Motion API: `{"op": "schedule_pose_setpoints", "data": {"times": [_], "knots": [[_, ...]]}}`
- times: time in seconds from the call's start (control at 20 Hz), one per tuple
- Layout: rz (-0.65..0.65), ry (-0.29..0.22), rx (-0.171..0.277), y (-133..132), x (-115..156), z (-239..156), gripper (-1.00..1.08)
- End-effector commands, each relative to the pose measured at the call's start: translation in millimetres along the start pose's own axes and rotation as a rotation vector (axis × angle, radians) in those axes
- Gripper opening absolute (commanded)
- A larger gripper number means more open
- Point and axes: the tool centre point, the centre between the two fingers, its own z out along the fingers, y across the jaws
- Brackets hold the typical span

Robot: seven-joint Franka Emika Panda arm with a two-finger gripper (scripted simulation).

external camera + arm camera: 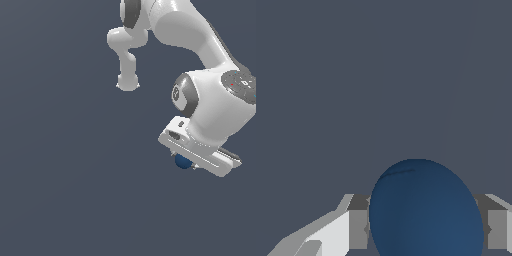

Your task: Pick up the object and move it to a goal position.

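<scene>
The small dark blue ball (183,162) shows just under the white gripper body at the exterior view's right, mostly hidden by the hand. In the wrist view the ball (426,210) fills the space between the two grey fingers (358,229), whose pads press on both its sides. My gripper (426,229) is shut on the ball. In the exterior view the gripper's fingertips show on either side of the ball. The ball looks held above the plain grey floor, though its height cannot be told.
The white arm (190,30) reaches in from the top of the exterior view, with its base link (127,82) at top centre. Plain dark grey ground lies all around. No goal marker shows.
</scene>
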Motion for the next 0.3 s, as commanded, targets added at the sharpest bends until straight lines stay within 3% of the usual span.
{"op": "schedule_pose_setpoints", "data": {"times": [0.0,0.25], "knots": [[0.0,0.0,0.0,-3.3,0.6,-3.4,-1.0],[0.0,0.0,0.0,-5.4,0.8,-5.1,-1.0]]}}
